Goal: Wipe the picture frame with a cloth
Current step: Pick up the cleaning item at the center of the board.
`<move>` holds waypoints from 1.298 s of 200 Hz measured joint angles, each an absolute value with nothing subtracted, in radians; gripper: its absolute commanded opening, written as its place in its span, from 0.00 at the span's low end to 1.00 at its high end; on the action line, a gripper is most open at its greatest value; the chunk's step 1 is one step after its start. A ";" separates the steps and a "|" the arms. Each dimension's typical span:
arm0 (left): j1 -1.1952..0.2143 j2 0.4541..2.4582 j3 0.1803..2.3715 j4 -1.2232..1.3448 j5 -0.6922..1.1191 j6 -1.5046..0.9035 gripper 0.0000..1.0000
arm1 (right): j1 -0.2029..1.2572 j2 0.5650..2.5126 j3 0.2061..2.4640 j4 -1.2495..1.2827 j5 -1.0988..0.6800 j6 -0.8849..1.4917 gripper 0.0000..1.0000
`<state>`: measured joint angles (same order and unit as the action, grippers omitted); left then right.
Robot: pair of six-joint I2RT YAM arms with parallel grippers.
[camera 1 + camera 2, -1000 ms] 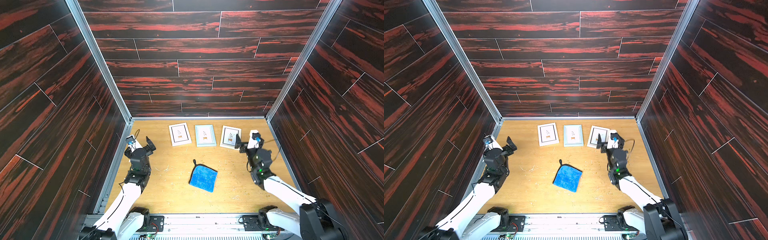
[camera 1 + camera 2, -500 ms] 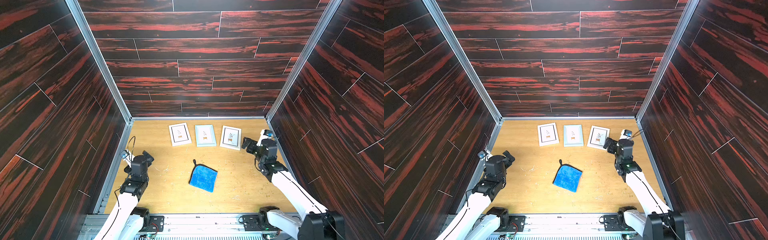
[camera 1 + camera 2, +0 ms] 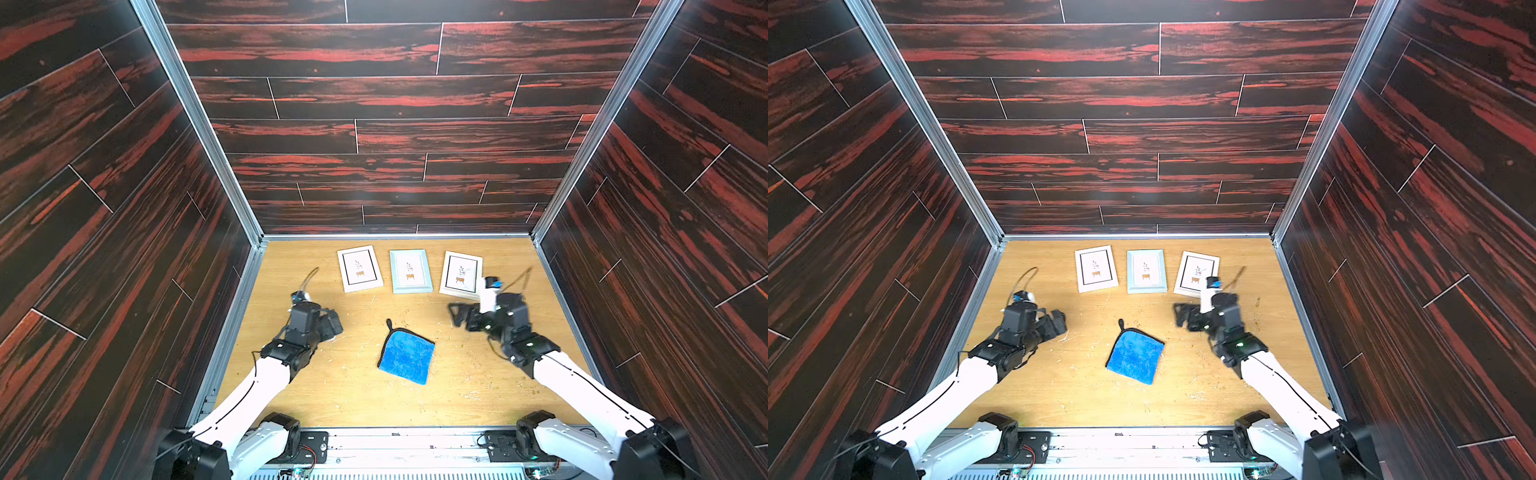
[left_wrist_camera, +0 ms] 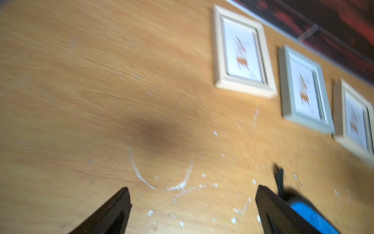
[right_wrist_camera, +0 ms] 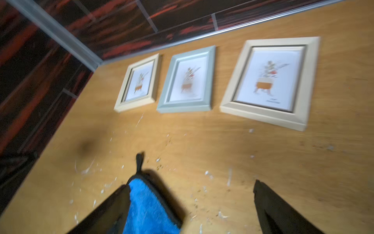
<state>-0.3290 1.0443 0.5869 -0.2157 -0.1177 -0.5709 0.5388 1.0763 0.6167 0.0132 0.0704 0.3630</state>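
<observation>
Cloth (image 3: 407, 357) lies flat on table (image 3: 332, 395), centre of picture in both top views, black loop corner pointing toward frames.
Left gripper (image 3: 336, 326) at picture-left of cloth, right gripper (image 3: 456, 314) at its upper right. Both clear of cloth, jaws spread wide, holding nothing.
Row above cloth: white frame (image 3: 360, 269), pale blue frame (image 3: 410, 271), cream frame (image 3: 462, 274). Cream frame's lower right corner hidden behind right wrist.
Wrist views blurred.

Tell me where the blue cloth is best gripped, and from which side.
Probably the corner with the black loop, pinched from straight above. The cloth lies flat on the table, so no side offers a raised edge; the loop sticks out beyond the corner.
</observation>
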 measured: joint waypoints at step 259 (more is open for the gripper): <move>-0.376 1.048 0.521 -0.240 -0.210 -0.649 1.00 | 1.058 1.765 0.918 -0.134 0.401 0.410 0.15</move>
